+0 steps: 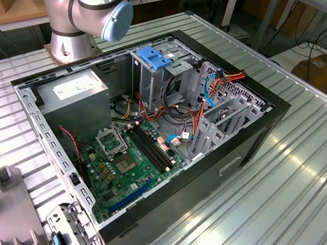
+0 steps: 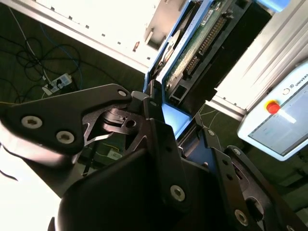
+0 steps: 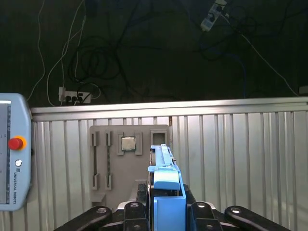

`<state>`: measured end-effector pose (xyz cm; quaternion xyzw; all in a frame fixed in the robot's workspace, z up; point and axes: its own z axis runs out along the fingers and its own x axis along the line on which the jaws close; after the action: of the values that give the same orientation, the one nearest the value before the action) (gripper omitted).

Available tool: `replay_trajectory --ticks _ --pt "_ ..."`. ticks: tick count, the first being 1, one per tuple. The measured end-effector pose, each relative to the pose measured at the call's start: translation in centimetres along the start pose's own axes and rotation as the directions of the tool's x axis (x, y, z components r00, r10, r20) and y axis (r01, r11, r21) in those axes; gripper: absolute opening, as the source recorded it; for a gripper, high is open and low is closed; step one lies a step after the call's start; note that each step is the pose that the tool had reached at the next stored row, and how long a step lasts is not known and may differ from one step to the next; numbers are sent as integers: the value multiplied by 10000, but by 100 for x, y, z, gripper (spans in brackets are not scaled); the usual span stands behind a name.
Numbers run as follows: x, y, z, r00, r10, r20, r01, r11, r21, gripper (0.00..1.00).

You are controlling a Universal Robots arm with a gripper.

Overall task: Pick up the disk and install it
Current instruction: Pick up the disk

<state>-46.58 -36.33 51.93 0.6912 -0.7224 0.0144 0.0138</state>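
The gripper (image 3: 168,209) is seen clamped on the disk (image 3: 166,180), which is held edge-on by its blue side rails, apparently so it can be slid into a bay. The ribbed table (image 3: 240,159) lies beyond it. The computer case (image 1: 240,148) is laid open on its side, with its drive cage (image 1: 167,82) exposed at the far end for access.

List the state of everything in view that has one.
disk: held in the gripper, not yet in the computer case.
gripper: shut on the disk.
computer case: lying on its side, open, side panel off.
processor chip: seated in the grey holder.
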Motion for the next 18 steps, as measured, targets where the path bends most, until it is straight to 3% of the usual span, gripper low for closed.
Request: replay_trajectory --ticks 2,10,18 --pt "-1 -20 8 10000 1 0 -1 10000 2 37" --pt "-10 -222 17 10000 1 -1 -1 10000 1 37" --pt "-17 -363 21 10000 1 -1 -1 10000 2 37"
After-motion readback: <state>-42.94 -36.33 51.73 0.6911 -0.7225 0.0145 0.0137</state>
